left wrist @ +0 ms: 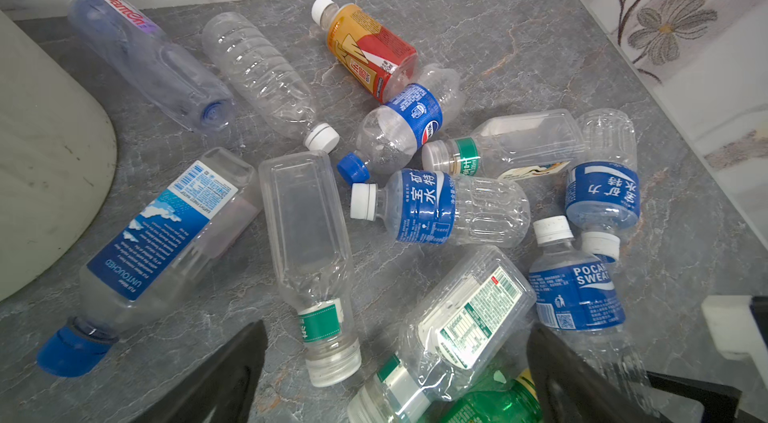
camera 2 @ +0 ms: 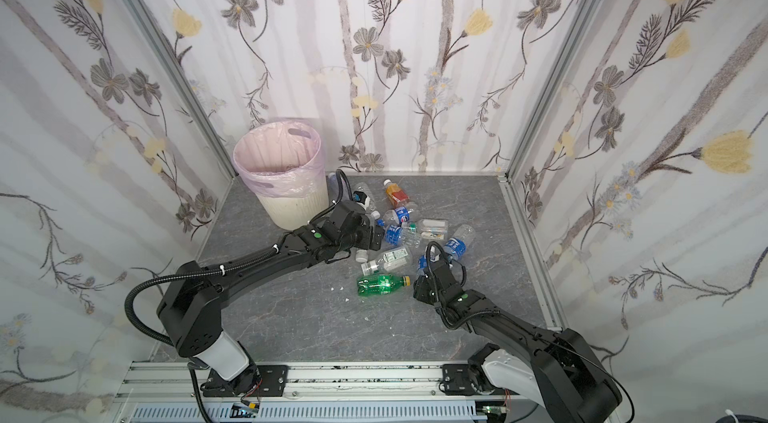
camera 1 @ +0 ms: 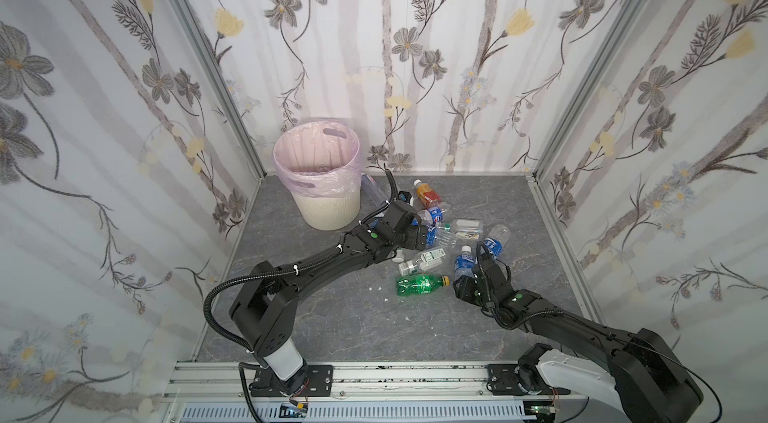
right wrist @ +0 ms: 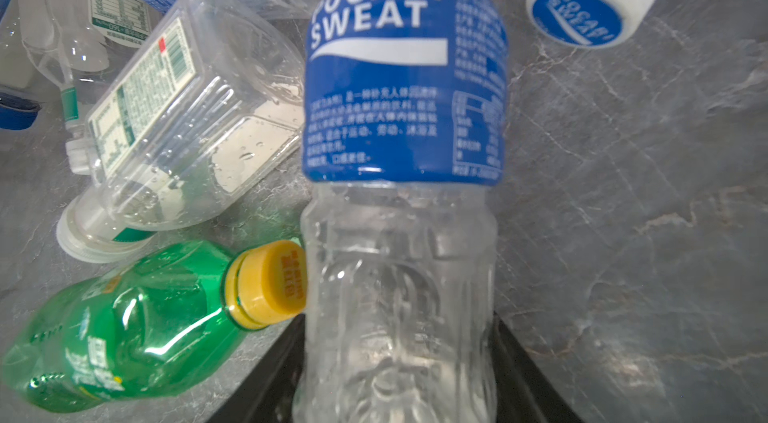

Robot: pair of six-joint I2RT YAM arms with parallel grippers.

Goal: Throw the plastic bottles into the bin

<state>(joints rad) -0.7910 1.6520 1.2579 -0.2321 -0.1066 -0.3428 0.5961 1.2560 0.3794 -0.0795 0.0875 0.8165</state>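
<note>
Pocari bottle point(right wrist: 404, 209) lies flanked by right tool point(right wrist: 399, 352).

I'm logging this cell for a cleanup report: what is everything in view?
table: one, grey marbled, floor of the cell.
bin: one, cream-white with pink liner, back left corner.
green bottle: one, yellow-capped, lying nearest the front.
orange-red bottle: one, white-capped, lying at the back.
clear bottles: about ten, many blue-labelled, strewn right of the bin.
left claw: one, black, open above the pile.
right claw: one, black, jaws flanking the Pocari Sweat bottle.
</note>
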